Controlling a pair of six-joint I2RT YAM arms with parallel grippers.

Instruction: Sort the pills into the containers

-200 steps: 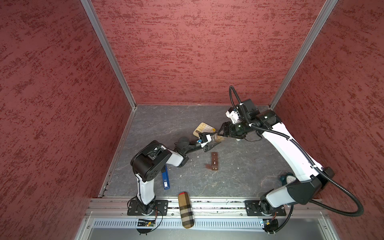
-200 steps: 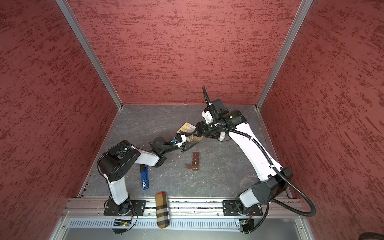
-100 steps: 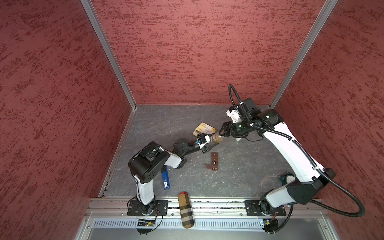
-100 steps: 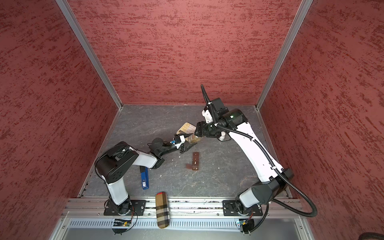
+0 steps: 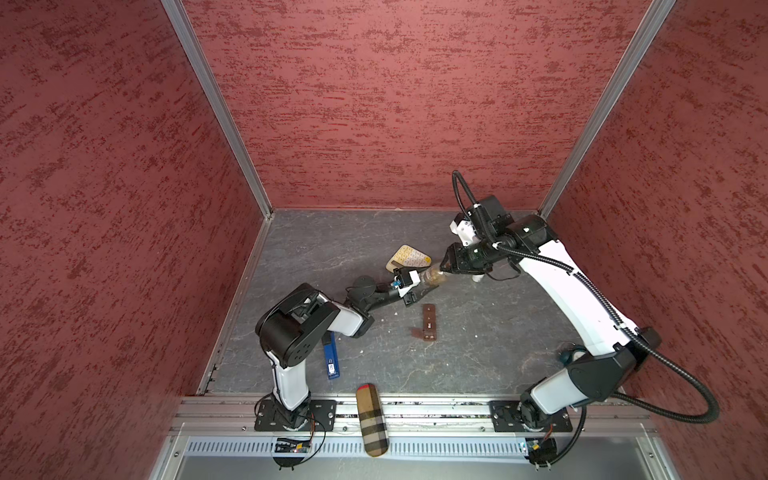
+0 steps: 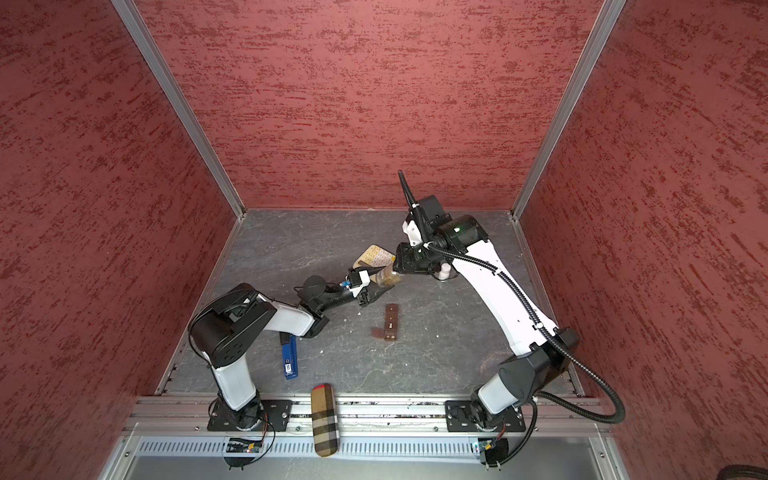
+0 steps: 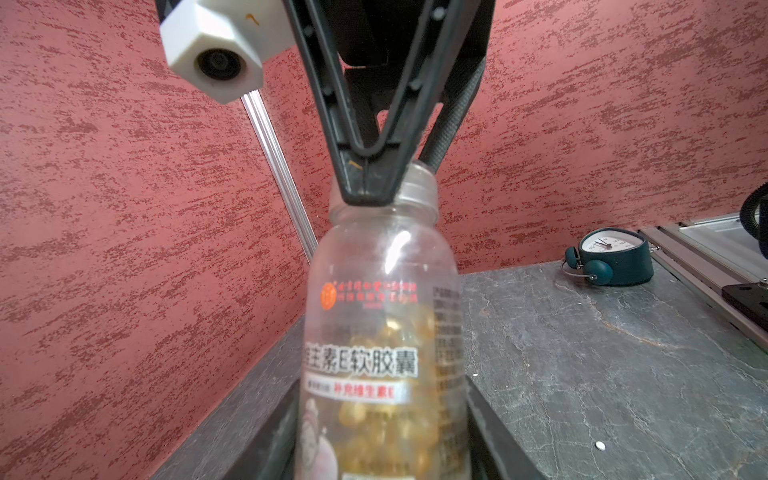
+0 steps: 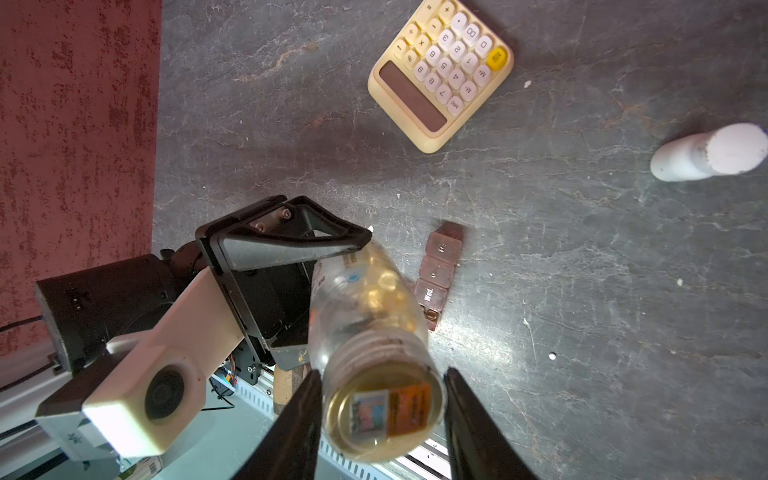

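Two robot arms are meeting over a dark stone-patterned table (image 5: 478, 353) inside a red-walled booth. The left gripper (image 5: 417, 287) is clamping the body of a clear bottle (image 5: 432, 277) partly filled with yellow capsules (image 7: 386, 415). It is holding the bottle off the table, mouth pointing toward the right gripper (image 5: 444, 268). The mouth is still covered by a gold lid or seal with a printed label. In the right wrist view the right gripper's jaws are standing apart on either side of that mouth, very close to the rim. Whether they are pressing on it I cannot tell. The containers (image 5: 429, 322), one dark brown strip of small lidded compartments, are lying flat on the table near the bottle, toward the robot bases. The lid at the strip's near end is looking swung open; the other lids are looking shut. Whether anything is sitting in the open compartment is too small to tell. A few tiny white pills (image 8: 552, 356) are lying loose on the bare table, apart from the strip. A cream calculator (image 8: 442, 75), a small white bottle (image 8: 706, 158), a blue object (image 5: 331, 357), a plaid case (image 5: 372, 419) and a teal clock (image 7: 611, 257) are sitting around the workspace. The sorting seems to be at an early stage. The bottle is still closed. One compartment is ready, but the capsules are sitting inside the bottle and the white pills are lying scattered. Most compartments are waiting to be opened and filled.
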